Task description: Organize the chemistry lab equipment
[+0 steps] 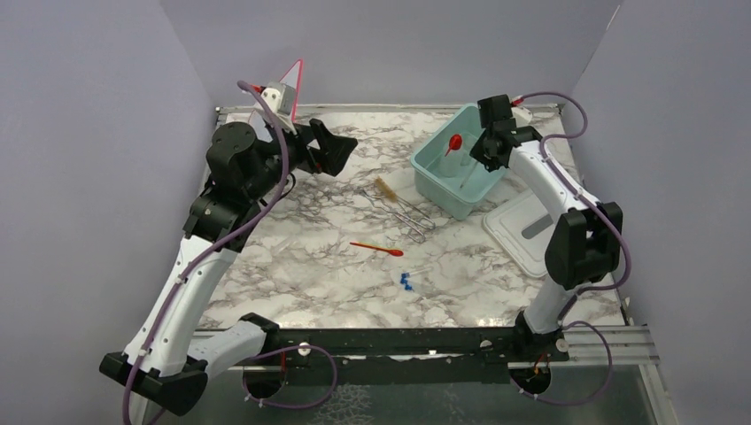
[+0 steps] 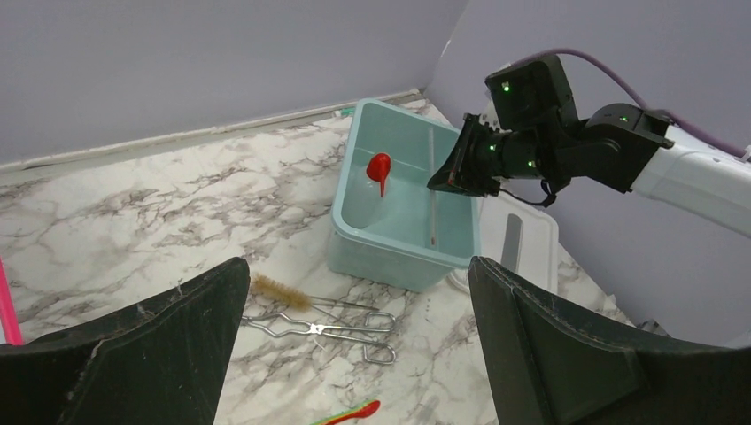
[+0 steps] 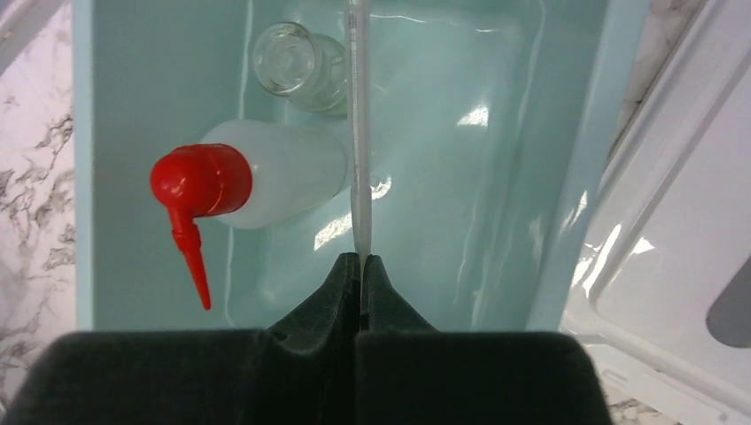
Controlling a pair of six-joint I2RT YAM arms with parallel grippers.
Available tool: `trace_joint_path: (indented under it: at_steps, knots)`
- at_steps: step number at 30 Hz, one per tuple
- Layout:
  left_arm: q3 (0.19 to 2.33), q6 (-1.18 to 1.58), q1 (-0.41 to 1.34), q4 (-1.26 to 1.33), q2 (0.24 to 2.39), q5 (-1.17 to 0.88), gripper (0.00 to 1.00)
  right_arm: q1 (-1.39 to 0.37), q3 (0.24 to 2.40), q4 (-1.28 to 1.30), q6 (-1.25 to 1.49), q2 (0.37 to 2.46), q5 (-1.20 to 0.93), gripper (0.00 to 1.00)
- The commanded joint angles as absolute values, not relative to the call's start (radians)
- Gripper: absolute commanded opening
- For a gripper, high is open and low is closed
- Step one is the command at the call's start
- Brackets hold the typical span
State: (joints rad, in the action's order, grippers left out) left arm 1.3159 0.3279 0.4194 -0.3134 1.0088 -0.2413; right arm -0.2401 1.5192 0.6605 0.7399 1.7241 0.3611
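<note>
My right gripper (image 3: pixel 361 261) is shut on a thin clear rod (image 3: pixel 358 133) and holds it over the inside of the pale teal tub (image 3: pixel 567 177). In the tub lie a clear bottle with a red spout cap (image 3: pixel 199 181) and a small clear glass vessel (image 3: pixel 297 62). On the marble lie the tan-bristled brush (image 1: pixel 383 188), the metal tongs (image 1: pixel 407 215), the red-orange spatula (image 1: pixel 377 249) and the blue-capped tubes (image 1: pixel 407 282). My left gripper (image 1: pixel 341 149) is open and empty, raised at the back left, well clear of them. Its wrist view shows the brush (image 2: pixel 273 290) and tongs (image 2: pixel 328 329) below.
The tub's white lid (image 1: pixel 522 232) lies flat to the right of the tub (image 1: pixel 425 168). The pink-edged whiteboard (image 1: pixel 288 84) leans at the back left corner, behind my left arm. Grey walls close in the back and both sides.
</note>
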Motion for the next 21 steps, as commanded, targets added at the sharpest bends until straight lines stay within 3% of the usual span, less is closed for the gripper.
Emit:
trace_joint_path:
  at_steps: [1, 16, 21]
  knots:
    - [1.386, 0.283, 0.422, -0.290, 1.069, -0.236, 0.96, -0.239, 1.528, 0.659, 0.875, 1.791, 0.384, 0.01]
    - [1.457, 0.216, 0.425, -0.323, 1.142, -0.193, 0.97, -0.229, 1.496, 0.644, 1.035, 1.946, 0.374, 0.08]
    - [1.451, 0.204, 0.425, -0.324, 1.143, -0.177, 0.97, -0.229, 1.532, 0.662, 1.017, 1.968, 0.380, 0.22]
